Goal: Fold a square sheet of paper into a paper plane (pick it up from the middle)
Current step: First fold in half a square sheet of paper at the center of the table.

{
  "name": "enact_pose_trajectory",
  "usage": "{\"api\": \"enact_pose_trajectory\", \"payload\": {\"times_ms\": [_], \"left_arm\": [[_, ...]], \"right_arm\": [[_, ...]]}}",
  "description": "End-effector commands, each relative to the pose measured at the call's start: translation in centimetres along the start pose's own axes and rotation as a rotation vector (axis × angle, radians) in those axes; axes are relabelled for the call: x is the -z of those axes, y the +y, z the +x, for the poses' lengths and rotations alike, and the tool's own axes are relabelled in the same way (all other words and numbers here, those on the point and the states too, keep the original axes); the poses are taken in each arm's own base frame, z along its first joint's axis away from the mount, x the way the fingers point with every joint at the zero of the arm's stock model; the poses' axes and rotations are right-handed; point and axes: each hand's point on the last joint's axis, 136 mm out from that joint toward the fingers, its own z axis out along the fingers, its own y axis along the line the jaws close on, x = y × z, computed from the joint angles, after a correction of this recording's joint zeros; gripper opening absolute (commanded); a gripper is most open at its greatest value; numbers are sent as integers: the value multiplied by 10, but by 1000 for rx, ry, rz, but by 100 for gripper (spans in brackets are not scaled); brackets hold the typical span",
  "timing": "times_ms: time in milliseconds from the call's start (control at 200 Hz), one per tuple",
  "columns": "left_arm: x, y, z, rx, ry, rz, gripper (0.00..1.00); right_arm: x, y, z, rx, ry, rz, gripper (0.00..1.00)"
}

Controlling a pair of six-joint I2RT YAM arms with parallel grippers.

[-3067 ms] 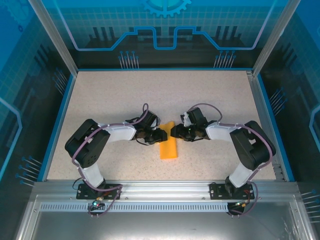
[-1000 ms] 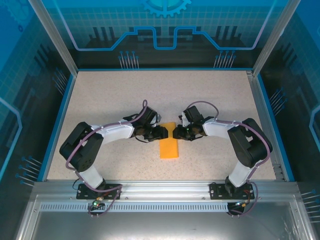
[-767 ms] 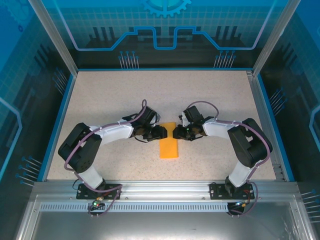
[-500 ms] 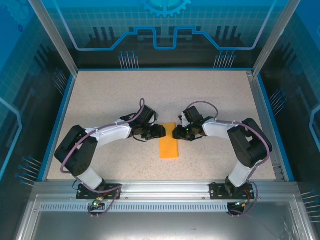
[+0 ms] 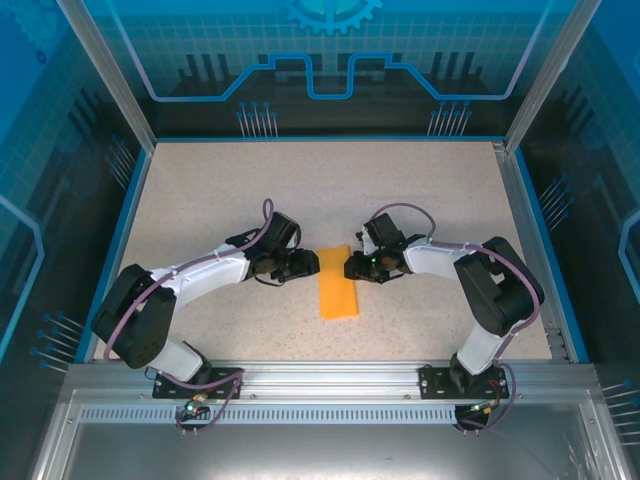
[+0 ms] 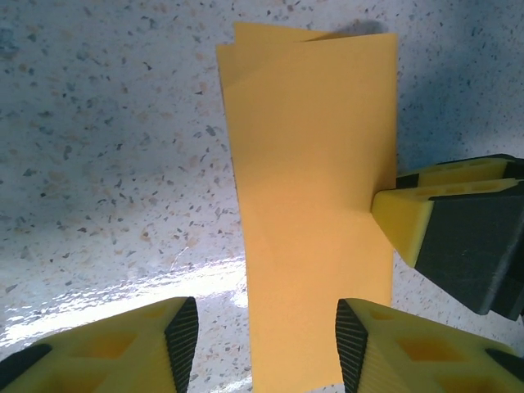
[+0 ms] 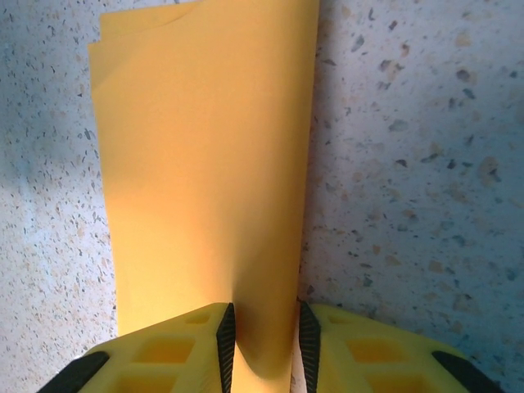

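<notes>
Found the square sheet of paper (image 5: 336, 284) folded in half into a long narrow strip, lying flat on the speckled table (image 5: 230, 190) about midway between the two arms. Noted its two layers slightly out of line at one short end.

Found the right gripper (image 5: 350, 266) (image 7: 262, 334) at the strip's far right edge, jaws only narrowly parted, with a band of paper showing in the gap. Could not tell whether the paper was truly pinched. Saw one of its yellow fingertips (image 6: 403, 214) touching the sheet's long edge.

Found the left gripper (image 5: 312, 263) (image 6: 262, 348) just beside the strip's far left edge, jaws spread wide and holding nothing, with the strip's end lying partly in the gap.
</notes>
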Motion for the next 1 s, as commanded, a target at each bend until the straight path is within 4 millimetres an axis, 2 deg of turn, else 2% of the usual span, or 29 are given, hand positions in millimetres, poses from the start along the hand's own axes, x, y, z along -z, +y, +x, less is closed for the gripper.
{"api": "enact_pose_trajectory", "payload": {"times_ms": [0,590,995], "left_arm": [[5,8,3,19,-1,-21,52],[4,12,3,28,5,-16,52],[1,13,5,42,7,-11,52]], "right_arm": [[-7,-4,7,-21,13,21,30],[-9,-8,8,-84,-12,-5,28],[-7,-12,12,-57,3,33,29]]}}
